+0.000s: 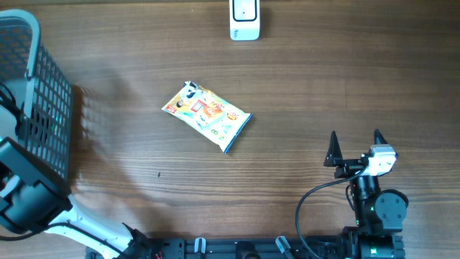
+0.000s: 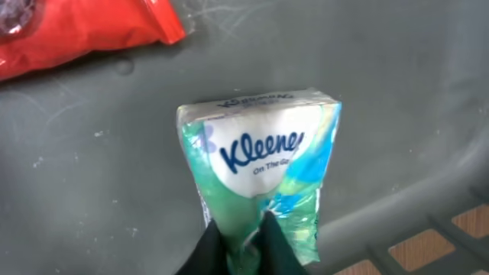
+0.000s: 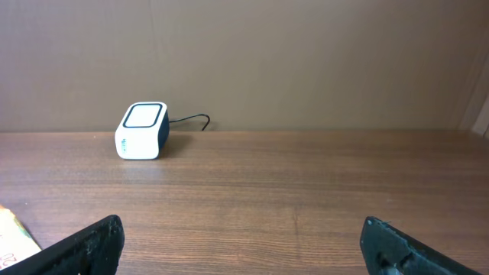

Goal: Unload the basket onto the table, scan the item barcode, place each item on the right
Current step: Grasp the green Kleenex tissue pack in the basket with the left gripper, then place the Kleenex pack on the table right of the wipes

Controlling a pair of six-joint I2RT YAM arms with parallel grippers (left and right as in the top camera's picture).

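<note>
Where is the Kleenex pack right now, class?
The Kleenex pack sits mid-frame in the left wrist view, inside the grey basket, its lower end pinched by the left gripper, a red packet to its upper left.

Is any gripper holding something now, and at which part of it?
The left gripper is shut on the Kleenex pack, pinching the wrapper end nearest its camera. The right gripper is open and holds nothing.
</note>
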